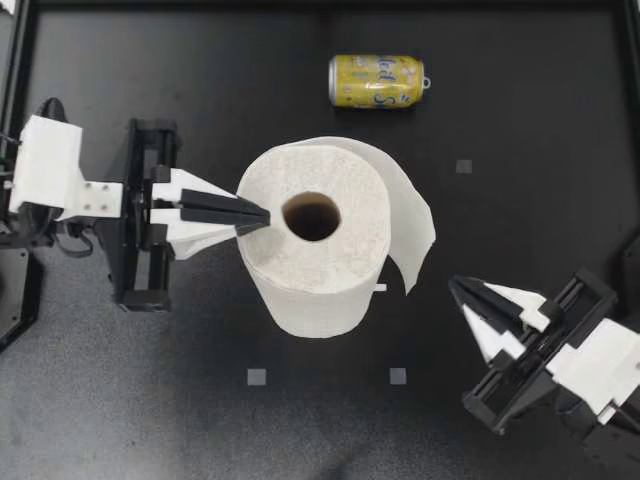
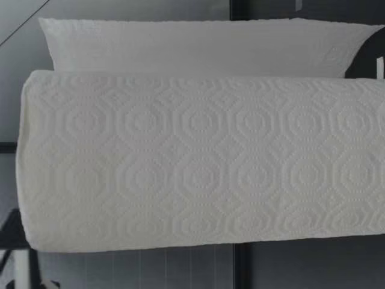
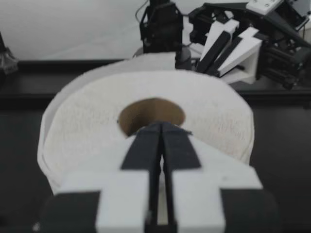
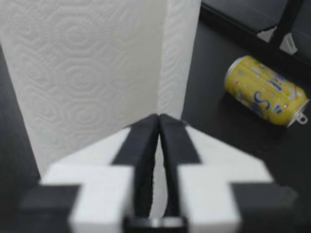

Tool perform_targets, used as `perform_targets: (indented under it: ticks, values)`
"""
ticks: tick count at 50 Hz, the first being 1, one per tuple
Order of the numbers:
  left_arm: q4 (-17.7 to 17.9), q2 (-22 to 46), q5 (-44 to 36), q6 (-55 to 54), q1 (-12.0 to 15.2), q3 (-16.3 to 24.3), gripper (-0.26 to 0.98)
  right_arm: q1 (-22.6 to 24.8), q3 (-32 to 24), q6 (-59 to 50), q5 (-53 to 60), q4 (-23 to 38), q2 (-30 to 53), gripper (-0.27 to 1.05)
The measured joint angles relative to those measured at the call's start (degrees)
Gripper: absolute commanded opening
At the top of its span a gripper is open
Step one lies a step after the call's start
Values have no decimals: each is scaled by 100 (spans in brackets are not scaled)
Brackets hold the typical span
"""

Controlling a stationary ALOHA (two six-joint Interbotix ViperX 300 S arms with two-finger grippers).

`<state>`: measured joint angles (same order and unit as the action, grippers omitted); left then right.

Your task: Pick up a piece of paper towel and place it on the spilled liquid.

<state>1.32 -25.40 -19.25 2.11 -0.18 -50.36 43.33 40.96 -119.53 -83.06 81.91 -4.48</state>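
A white paper towel roll (image 1: 350, 215) stands upright mid-table, and a loose sheet (image 1: 412, 215) hangs off its right side. My left gripper (image 1: 262, 215) is shut, with its tips resting on the roll's top rim next to the core hole; in the left wrist view the left gripper (image 3: 161, 125) points at that hole. My right gripper (image 1: 458, 293) hovers to the right of the roll, shut and holding nothing, a short way from the sheet's lower corner. In the right wrist view the right gripper (image 4: 158, 116) faces the sheet (image 4: 180, 53) beside the roll (image 4: 82, 73). No liquid shows on the dark table.
A yellow drink can (image 1: 376, 81) lies on its side at the back of the table, also seen ahead of my right gripper as the can (image 4: 265, 92). Small grey squares (image 1: 256, 377) mark the black surface. In the low view the roll (image 2: 198, 162) blocks nearly everything.
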Motion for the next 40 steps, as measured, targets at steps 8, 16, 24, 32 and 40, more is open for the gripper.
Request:
perform_targets:
  ticks: [8, 16, 24, 32, 40]
  values:
    - [44, 97, 44, -9, 9, 0, 8, -97, -79, -185, -44, 62, 149, 69]
    - [53, 97, 70, -9, 9, 9, 8, -281, -246, -185, -53, 264, 378, 69]
    - [62, 88, 70, -18, 0, -26, 8, -492, -378, -185, -97, 343, 501, 69]
    - [62, 53, 70, -9, 9, -53, 8, -782, -404, -185, -141, 360, 519, 69]
    - [70, 53, 62, -18, 0, -79, 8, -1002, -413, -185, -141, 439, 545, 69]
